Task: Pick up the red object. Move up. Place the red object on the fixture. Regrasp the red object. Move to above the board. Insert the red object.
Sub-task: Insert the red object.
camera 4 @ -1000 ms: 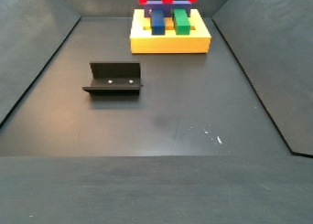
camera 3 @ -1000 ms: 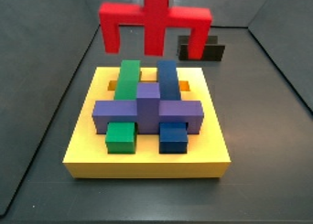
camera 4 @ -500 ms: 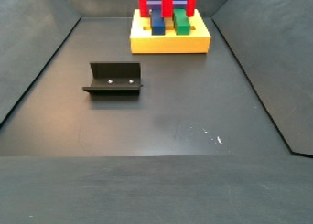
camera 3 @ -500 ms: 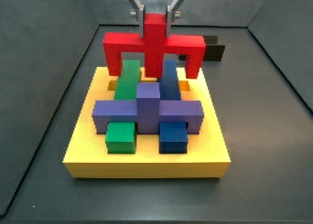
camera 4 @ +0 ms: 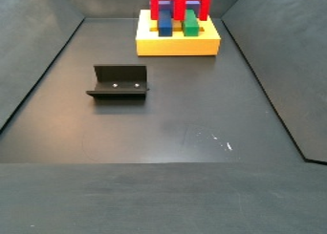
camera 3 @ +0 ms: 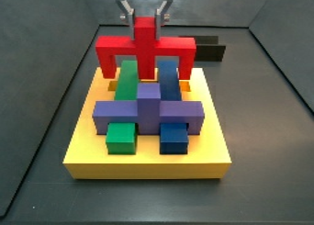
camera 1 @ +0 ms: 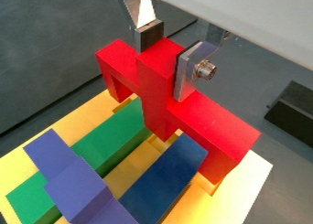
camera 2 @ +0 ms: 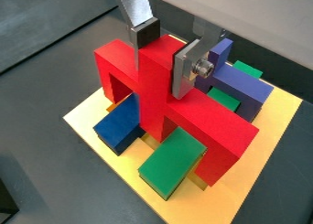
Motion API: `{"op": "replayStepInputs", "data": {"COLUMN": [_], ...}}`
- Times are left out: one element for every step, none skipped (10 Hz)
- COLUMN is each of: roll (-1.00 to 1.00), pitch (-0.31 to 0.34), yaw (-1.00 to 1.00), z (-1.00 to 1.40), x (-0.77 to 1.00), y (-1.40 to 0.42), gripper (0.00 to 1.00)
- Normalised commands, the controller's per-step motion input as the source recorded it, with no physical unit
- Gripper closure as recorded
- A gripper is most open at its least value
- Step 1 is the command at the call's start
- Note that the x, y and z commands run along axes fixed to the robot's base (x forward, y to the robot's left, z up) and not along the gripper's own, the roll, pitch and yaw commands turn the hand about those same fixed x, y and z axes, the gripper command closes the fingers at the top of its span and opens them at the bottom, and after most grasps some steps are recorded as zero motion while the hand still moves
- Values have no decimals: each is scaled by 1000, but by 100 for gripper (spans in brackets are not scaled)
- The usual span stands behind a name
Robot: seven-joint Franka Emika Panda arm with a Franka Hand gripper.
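The two-finger gripper with flat silver plates (camera 1: 163, 47) is clamped on the central upright bar of the bright red cross-shaped block (camera 1: 166, 90), holding it over the far end of the thick yellow square board (camera 3: 147, 160), at about 12 o'clock of the slab in a side view. The red block's downward stubs straddle the long green block (camera 3: 128, 78) and long blue block (camera 3: 168, 79), with the purple cross-shaped block (camera 3: 150, 111) nearer the camera. The small dark L-shaped fixture (camera 4: 119, 82) stands well apart on the dark floor, at about 7 o'clock of the board in a side view.

Gripper (camera 3: 145, 15) and red object (camera 3: 146, 50) over board (camera 3: 147, 158); fixture (camera 4: 119, 82) well apart.
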Motion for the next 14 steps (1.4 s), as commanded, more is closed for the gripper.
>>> {"op": "replayStepInputs", "data": {"roll": [-26, -13, 0, 0, 0, 0, 0, 0, 0, 0, 0, 0, 0, 0], "pitch": [-17, 0, 0, 31, 51, 50, 37, 0, 0, 0, 0, 0, -13, -43], "yaw": [0, 0, 0, -11, -63, -37, -20, 0, 0, 0, 0, 0, 0, -11], "z": [-154, -120, -77, 0, 71, 126, 89, -26, -83, -86, -89, -106, -174, -286], "x": [126, 163, 180, 189, 0, 0, 0, 0, 0, 0, 0, 0, 0, 0], "y": [0, 0, 0, 0, 0, 0, 0, 0, 0, 0, 0, 0, 0, 0], "gripper": [100, 100, 100, 100, 100, 100, 100, 100, 100, 100, 100, 100, 100, 100]}}
